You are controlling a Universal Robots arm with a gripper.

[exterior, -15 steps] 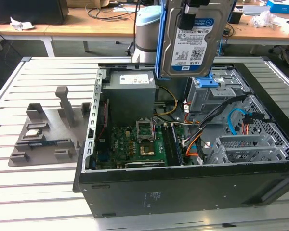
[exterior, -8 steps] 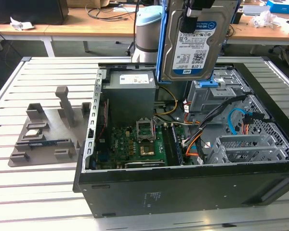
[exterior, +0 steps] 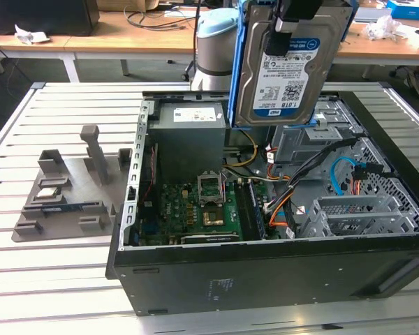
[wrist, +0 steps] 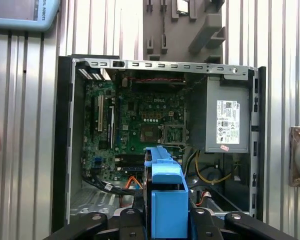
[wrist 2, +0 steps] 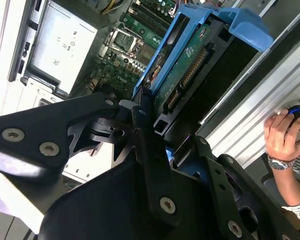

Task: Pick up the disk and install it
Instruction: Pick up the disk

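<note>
Slatted metal table (exterior: 56,279) carries the open computer case (exterior: 265,279), while the gripper (wrist: 167,215) clamps the disk (exterior: 283,63) upright above it at the exterior view's 1 o'clock, presumably for bay insertion.

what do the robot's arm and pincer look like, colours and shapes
The arm is a rounded silver-grey joint topped by a pale blue cap. The pincer is matte black, built of flat angular link plates pinned with round silver screw heads, and it narrows to slim black fingers.

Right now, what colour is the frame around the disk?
Bright blue; the frame around the disk shows best in the first wrist view.
</note>
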